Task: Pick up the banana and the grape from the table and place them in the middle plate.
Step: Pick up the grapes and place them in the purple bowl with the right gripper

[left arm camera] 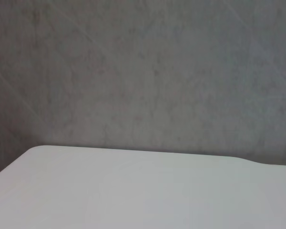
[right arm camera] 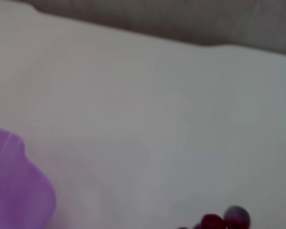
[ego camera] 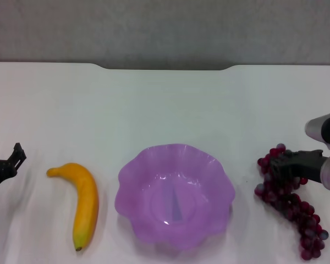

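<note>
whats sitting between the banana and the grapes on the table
The middle plate lies between the banana and the grape, with bare table on either side of it. The head view shows this.

Head view: the right pincer [ego camera: 280, 168] lies over the upper grape [ego camera: 289, 201] cluster, hiding the berries beneath; whether its fingers grip cannot be told. The right arm is cut by the picture's edge. The left pincer [ego camera: 5, 168] is cropped at the left edge. Right wrist view: only 2 or 3 berries and part of the middle plate [right arm camera: 19, 191] show, both blurred.
</note>
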Tool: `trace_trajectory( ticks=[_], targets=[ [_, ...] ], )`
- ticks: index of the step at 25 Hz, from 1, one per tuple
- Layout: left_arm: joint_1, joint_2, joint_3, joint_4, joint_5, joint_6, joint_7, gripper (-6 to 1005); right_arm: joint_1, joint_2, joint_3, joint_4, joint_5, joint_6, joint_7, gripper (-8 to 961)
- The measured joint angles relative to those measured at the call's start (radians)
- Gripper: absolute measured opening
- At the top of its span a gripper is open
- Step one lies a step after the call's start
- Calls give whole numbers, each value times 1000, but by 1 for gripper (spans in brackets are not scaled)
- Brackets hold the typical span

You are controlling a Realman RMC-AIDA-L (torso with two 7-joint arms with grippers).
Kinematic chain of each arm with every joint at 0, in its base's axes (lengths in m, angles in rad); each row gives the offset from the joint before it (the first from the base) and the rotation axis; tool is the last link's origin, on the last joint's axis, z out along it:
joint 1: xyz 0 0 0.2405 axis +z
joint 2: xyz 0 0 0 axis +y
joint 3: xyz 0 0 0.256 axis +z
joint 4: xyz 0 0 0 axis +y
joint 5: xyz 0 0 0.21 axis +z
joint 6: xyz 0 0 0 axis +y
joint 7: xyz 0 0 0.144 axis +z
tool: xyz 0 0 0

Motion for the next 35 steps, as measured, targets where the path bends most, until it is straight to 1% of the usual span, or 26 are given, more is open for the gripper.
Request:
trace_trajectory(
  ticks=[4,13,22,30,35],
  targets=[
    [0,0,0,2,0,0,-1,890,-27,0,-34,20,29,-57,-3,349],
    [0,0,0,3,0,0,0,891,-38,0,-54,30,34,-92,-4,331],
    [0,0,0,4,0,0,0,891,-93,-1,-110,76,32,-202,-5,319],
    [2,0,0,4,0,0,0,891,-103,-1,-136,81,29,-245,-5,313],
    [7,0,0,4,0,0,0,890,-128,-2,-173,89,25,-330,-5,308]
  ],
)
